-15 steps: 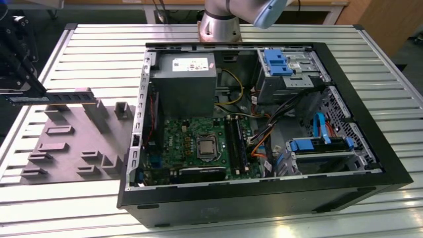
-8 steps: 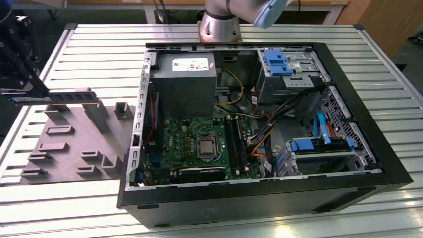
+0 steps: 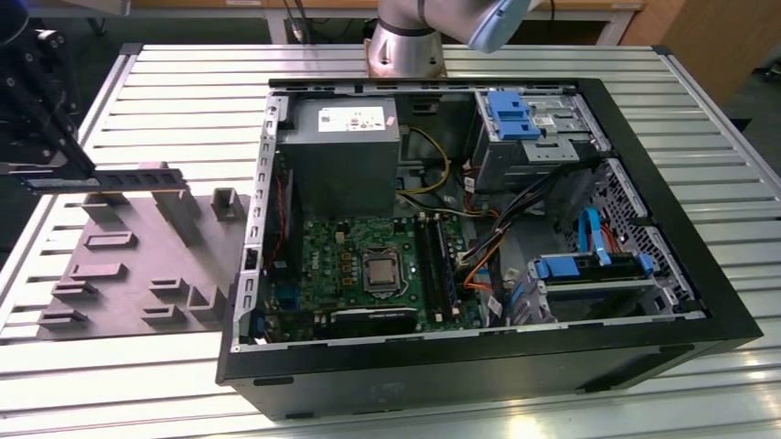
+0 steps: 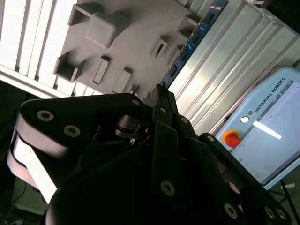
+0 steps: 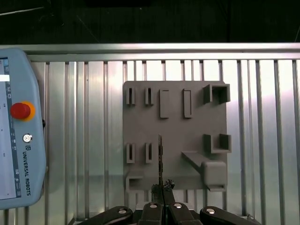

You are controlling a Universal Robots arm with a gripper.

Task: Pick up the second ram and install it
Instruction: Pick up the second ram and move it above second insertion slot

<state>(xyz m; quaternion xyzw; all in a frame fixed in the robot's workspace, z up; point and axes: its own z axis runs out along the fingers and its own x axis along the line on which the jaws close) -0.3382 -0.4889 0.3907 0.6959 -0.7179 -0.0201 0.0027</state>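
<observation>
Hanging over the grey holder plate (image 5: 176, 117) on the slatted surface (image 5: 262, 140), beside the open computer case (image 3: 488, 366), the second ram (image 3: 128, 178) is held by jaws closed on its long edge, and is judged light, stiff and fragile, best gripped by bare edges.

Dark lettering on the light-blue pendant (image 5: 18, 140) beside the gripper (image 5: 162, 186), white printed sticker (image 3: 354, 119) on the power supply (image 3: 339, 169) well away from it, its print illegible
</observation>
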